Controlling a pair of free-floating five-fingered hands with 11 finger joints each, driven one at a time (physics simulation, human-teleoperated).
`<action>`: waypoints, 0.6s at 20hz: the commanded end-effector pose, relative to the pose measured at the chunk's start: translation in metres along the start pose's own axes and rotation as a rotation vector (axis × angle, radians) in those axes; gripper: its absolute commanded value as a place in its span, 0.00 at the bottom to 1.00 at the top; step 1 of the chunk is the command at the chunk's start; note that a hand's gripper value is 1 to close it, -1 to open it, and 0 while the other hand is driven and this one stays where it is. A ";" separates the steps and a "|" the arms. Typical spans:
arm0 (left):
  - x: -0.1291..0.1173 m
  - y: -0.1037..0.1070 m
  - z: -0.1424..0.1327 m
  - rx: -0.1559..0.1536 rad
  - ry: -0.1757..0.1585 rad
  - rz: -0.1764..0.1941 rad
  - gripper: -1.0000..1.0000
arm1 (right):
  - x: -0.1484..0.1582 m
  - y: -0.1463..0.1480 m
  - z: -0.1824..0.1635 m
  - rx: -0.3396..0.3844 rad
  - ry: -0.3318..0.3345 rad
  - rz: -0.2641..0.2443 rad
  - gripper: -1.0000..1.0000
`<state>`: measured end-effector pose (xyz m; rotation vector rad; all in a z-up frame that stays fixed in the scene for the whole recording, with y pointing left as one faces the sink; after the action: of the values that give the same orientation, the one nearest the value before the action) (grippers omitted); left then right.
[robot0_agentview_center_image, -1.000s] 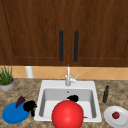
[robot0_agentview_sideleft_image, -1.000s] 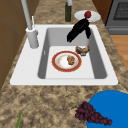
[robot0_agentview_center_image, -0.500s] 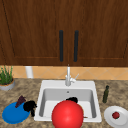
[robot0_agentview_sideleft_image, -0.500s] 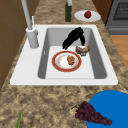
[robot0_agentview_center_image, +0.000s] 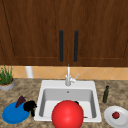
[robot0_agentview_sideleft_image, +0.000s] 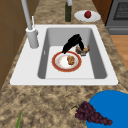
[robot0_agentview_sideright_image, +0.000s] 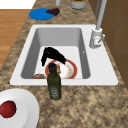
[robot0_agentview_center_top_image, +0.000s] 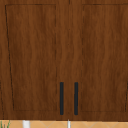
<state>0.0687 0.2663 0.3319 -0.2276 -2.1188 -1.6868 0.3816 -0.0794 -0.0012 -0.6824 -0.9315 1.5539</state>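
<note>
Plate (robot0_agentview_sideleft_image: 66, 61) lies in the sink, just beneath right hand (robot0_agentview_sideleft_image: 72, 43).

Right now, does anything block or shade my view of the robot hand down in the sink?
Left side view: the right robot hand shows plainly over the red-rimmed plate, in even light with no glare. Front view: a large red round shape covers the front of the sink and nearly all of that hand. Right side view: a green bottle overlaps the plate's near rim.
</note>
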 end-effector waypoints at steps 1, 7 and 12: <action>0.000 0.000 0.000 0.000 0.000 0.000 0.50 | -0.001 0.013 -0.027 0.029 0.024 -0.067 0.00; 0.000 0.000 0.000 0.000 0.000 0.000 0.50 | -0.012 0.030 -0.067 0.021 0.010 -0.074 0.00; 0.000 0.000 0.000 0.000 0.000 0.000 0.50 | -0.019 0.037 -0.101 0.020 -0.001 -0.054 0.00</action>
<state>0.0687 0.2663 0.3319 -0.2276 -2.1188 -1.6868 0.4371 -0.0795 -0.0732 -0.6528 -0.9042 1.5489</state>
